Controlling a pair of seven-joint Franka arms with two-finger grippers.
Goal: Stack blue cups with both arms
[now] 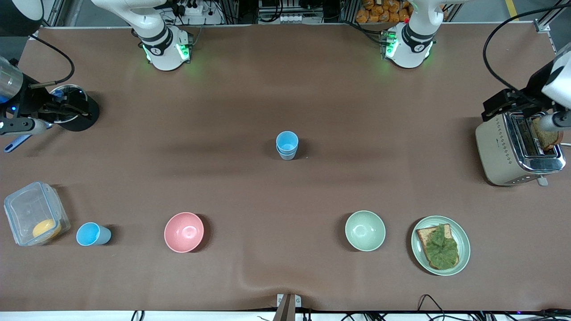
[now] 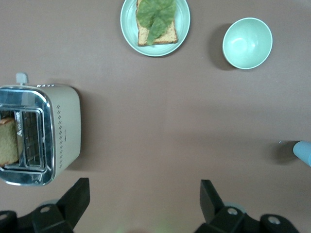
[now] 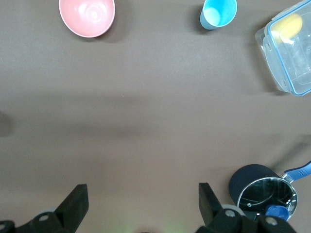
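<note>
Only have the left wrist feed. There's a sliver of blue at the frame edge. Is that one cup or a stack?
Observer: It's a stack of blue cups, apparently two nested, standing mid-table.
Operator: Any loose cup left?
Observer: One. A single blue cup stands mouth up toward the right arm's end, between the clear container and the pink bowl, nearer the front camera than the stack.
Operator: Right gripper state?
Observer: The right gripper is open and empty, over the table at its own end, by the black saucepan.
</note>
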